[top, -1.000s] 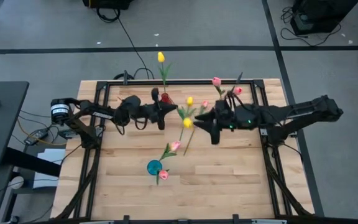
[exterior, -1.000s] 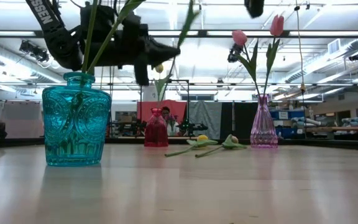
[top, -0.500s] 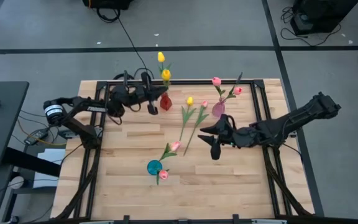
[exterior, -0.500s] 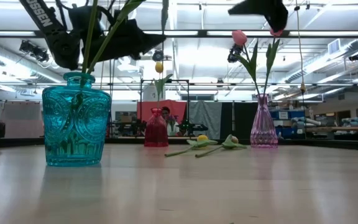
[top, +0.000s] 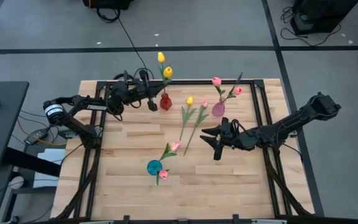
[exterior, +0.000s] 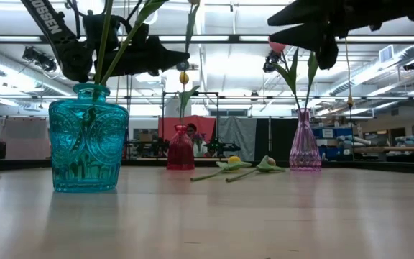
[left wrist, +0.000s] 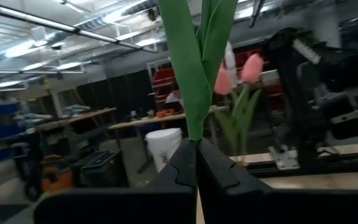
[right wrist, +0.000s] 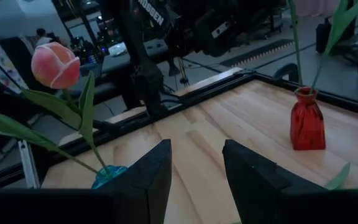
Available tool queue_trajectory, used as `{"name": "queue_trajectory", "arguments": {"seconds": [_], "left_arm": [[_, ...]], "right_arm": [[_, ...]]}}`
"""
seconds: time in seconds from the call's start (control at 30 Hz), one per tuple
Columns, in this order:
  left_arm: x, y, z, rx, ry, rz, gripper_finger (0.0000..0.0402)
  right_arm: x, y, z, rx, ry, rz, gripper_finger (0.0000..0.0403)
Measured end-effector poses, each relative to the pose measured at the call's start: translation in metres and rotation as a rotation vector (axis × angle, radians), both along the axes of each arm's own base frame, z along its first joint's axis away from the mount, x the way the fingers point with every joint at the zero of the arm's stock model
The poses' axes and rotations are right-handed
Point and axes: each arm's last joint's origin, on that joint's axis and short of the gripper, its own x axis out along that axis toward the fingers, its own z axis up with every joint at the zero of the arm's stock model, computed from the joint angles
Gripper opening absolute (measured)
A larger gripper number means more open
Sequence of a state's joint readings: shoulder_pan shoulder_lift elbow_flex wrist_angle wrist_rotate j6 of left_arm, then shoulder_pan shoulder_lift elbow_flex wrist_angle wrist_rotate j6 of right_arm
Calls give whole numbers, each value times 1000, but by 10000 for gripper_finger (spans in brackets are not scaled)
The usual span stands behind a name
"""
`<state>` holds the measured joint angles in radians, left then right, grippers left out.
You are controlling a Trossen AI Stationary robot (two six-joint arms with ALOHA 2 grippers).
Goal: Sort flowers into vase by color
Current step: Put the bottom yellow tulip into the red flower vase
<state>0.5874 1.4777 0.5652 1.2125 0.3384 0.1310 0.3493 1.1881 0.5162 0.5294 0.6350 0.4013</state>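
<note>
Table (top: 129, 193): pale wood planks filling the middle of the high view, dark frame rails along its edges.
Left arm: reaches in from the left edge toward the upper centre of the high view; left gripper (top: 152, 101) sits just left of the red vase, its fingers clenched on a green stem, as the left wrist view shows at bottom centre (left wrist: 196, 163).
Right arm: enters from the right edge; right gripper (top: 215, 144) hangs right of centre with fingers spread and nothing between them.
Teal vase (exterior: 88, 140): large at left of the low view, lower centre in the high view, with pink tulips in it.
Pink vase (top: 218, 109): upper right of centre, holding two pink tulips.
Red vase (top: 165, 102): upper centre, just beside the left gripper, with yellow heads above it.
Held tulip (top: 167, 72): yellow head above the red vase; stem pinched by the left gripper.
Loose tulips (top: 189, 116): one yellow, one pink, lying side by side on the table between red and pink vases.
Step in hand: judged to be seating the yellow tulip in the red vase.
Doing it well: keep the stem upright over the narrow neck, lower until the stem end is well inside, then release; a tilted stem could tip the small vase or catch the tulip already there.
</note>
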Motion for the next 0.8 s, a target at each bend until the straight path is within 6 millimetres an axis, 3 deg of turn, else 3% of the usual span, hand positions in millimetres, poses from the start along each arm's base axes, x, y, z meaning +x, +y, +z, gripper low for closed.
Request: {"name": "queue_trajectory", "arguments": {"seconds": [0.8], "left_arm": [[1, 6, -15, -138, 120, 34, 15]], "right_arm": [[0, -2, -3, -3, -8, 19, 144]]}}
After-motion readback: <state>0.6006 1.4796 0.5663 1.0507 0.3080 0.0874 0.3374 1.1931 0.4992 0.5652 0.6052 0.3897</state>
